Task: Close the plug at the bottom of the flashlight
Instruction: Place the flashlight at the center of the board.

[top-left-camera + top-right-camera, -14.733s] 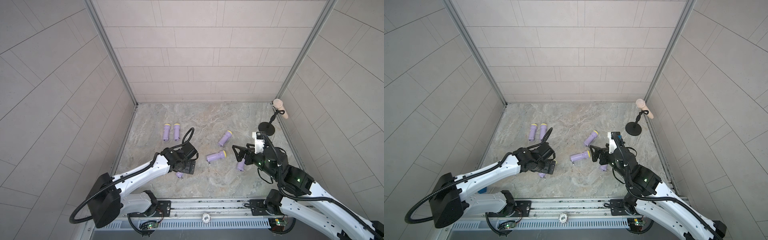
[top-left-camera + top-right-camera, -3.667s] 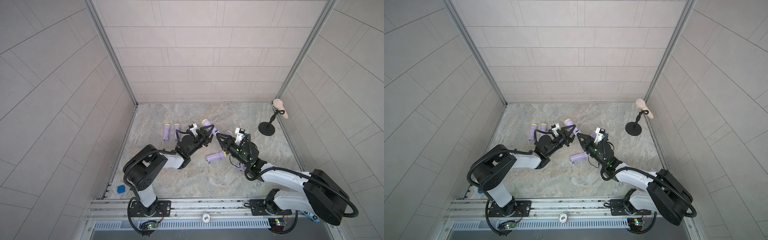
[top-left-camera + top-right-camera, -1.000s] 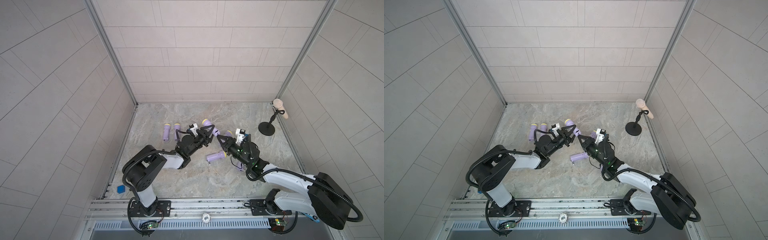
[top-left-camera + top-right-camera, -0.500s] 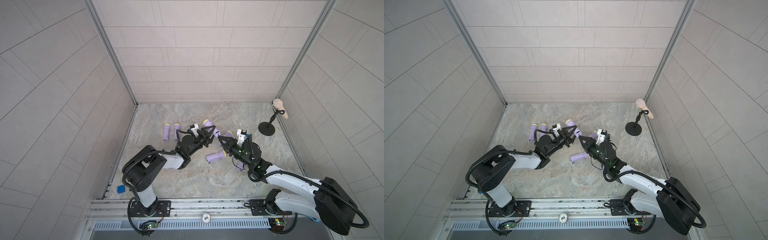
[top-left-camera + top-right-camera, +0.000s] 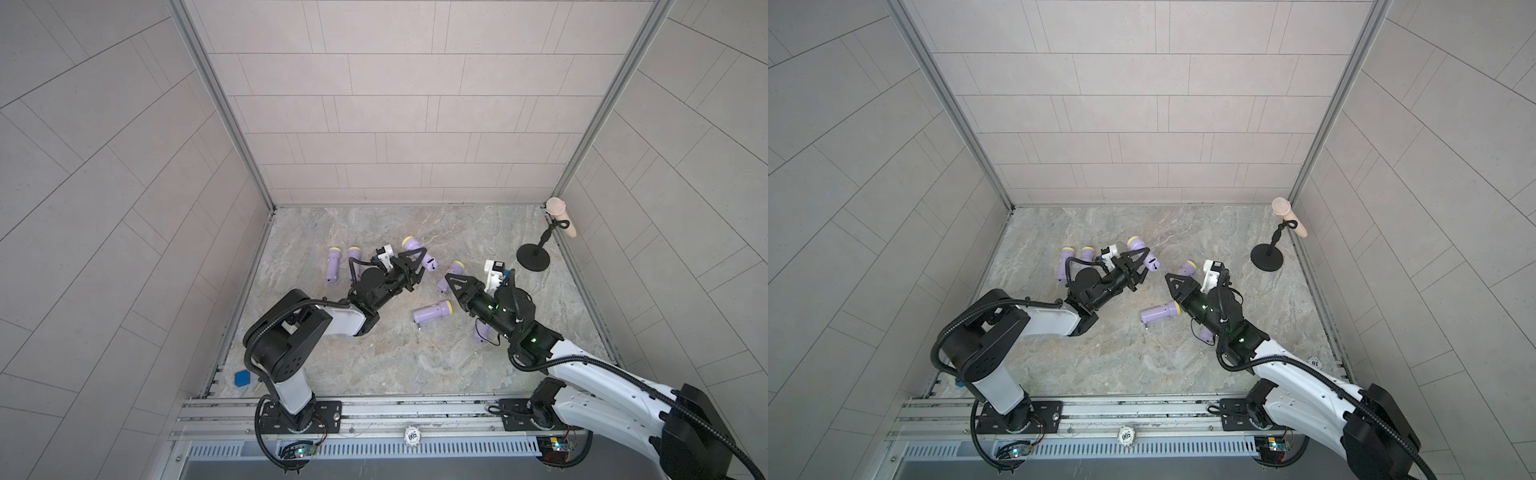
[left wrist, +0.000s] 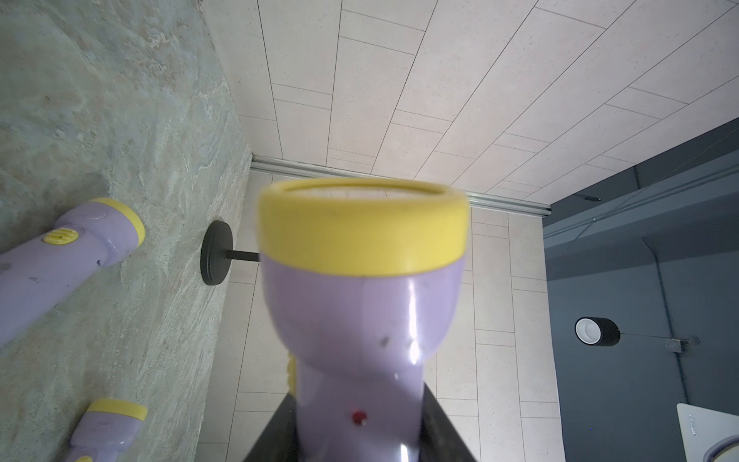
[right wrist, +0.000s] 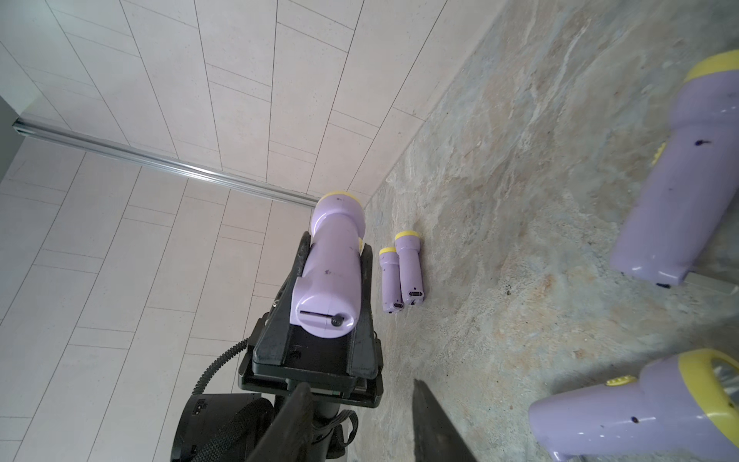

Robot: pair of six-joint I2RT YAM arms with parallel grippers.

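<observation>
My left claw pinches a purple flashlight around its body and holds it off the counter, a little left of the middle, with the yellow head aimed toward the back left corner. The flashlight's flat bottom end points at my right claw. That claw is spread with nothing between its fingers, near that end but apart from it. Other flashlights lie on the counter around both claws.
</observation>
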